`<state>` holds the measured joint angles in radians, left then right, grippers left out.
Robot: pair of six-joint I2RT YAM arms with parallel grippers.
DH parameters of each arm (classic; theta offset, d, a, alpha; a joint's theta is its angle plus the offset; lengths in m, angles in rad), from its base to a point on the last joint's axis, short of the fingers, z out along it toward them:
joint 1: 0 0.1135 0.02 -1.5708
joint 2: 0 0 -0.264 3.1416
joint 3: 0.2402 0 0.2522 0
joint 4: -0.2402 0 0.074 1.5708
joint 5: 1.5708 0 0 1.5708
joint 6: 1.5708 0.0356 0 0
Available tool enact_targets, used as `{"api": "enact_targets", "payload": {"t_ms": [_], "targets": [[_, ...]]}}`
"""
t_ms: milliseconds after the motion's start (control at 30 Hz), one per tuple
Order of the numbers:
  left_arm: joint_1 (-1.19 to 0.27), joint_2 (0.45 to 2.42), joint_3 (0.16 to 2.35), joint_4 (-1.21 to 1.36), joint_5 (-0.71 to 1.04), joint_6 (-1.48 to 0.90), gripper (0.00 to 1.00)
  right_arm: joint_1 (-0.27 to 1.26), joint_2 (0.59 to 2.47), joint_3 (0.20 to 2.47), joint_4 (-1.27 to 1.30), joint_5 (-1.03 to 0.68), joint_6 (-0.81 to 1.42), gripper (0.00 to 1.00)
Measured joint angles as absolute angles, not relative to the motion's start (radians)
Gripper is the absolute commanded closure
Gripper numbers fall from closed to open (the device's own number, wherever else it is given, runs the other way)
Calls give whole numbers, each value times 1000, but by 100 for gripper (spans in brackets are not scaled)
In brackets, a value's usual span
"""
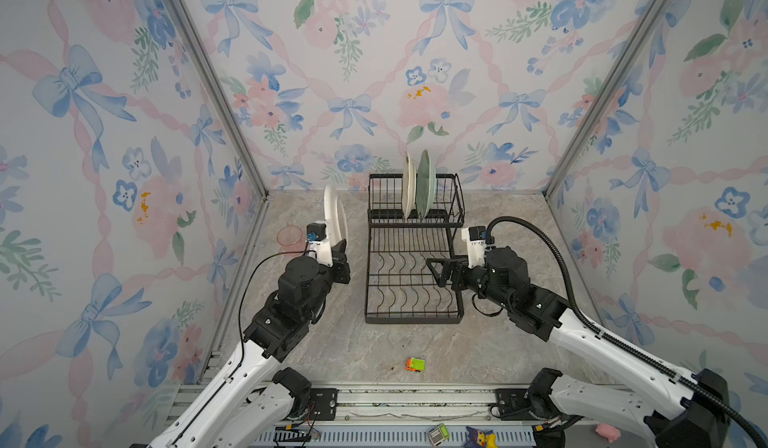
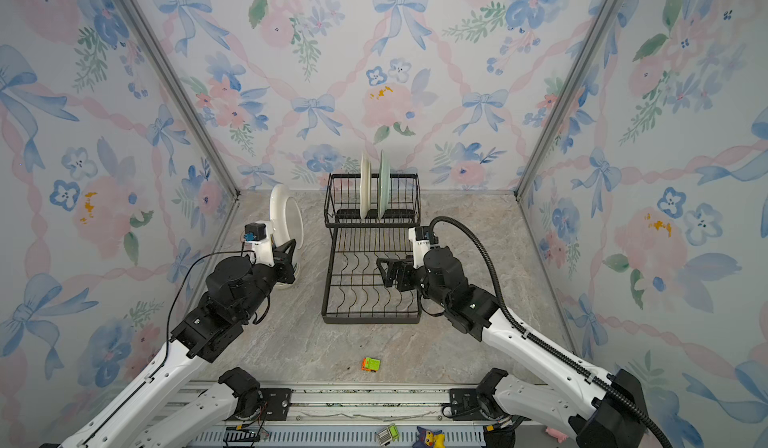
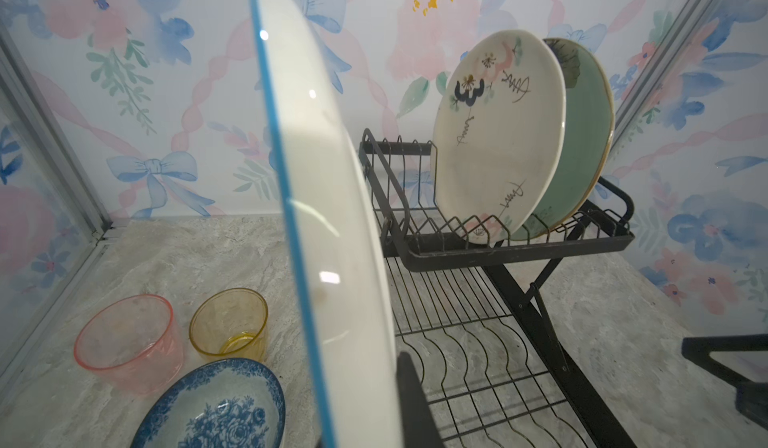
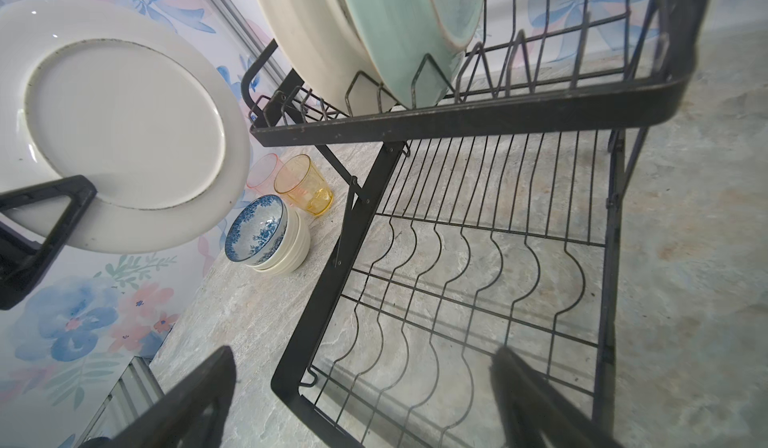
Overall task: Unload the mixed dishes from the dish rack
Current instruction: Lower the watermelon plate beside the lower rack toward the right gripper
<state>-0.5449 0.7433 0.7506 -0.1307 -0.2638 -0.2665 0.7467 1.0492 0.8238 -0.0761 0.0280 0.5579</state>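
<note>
Left of the dish rack [image 1: 413,320], your left gripper [image 2: 288,253] pinches the white plate [image 2: 284,213] by its rim (right gripper [image 2: 386,269] spread wide); a slip could smash the blue-patterned bowl [image 3: 216,408] beneath.

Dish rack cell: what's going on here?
Unloading is partway done. The left gripper holds the white plate upright, left of the dish rack. The right gripper hangs open over the lower tray. The cream plate and pale green plate stand in the upper basket. On the table left of the rack sit the pink tumbler, amber tumbler and blue-patterned bowl, nested in the white bowl.
</note>
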Motion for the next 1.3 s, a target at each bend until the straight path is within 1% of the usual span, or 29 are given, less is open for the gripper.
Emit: {"api": "enact_targets", "payload": {"t_ms": [233, 400, 800, 1133, 1300], "targets": [[-563, 767, 673, -140, -162, -272, 100, 747, 1065, 824, -99, 9, 608, 3], [-616, 770, 648, -153, -131, -257, 100, 743, 1066, 824, -114, -4, 659, 3], [-756, 818, 648, -187, -266, -236, 100, 734, 1081, 840, -147, -39, 701, 3], [-855, 833, 648, -190, -284, -230, 100, 732, 1083, 840, -147, -45, 711, 3], [-876, 837, 648, -191, -285, -221, 100, 725, 1083, 840, -147, -45, 719, 3]]}}
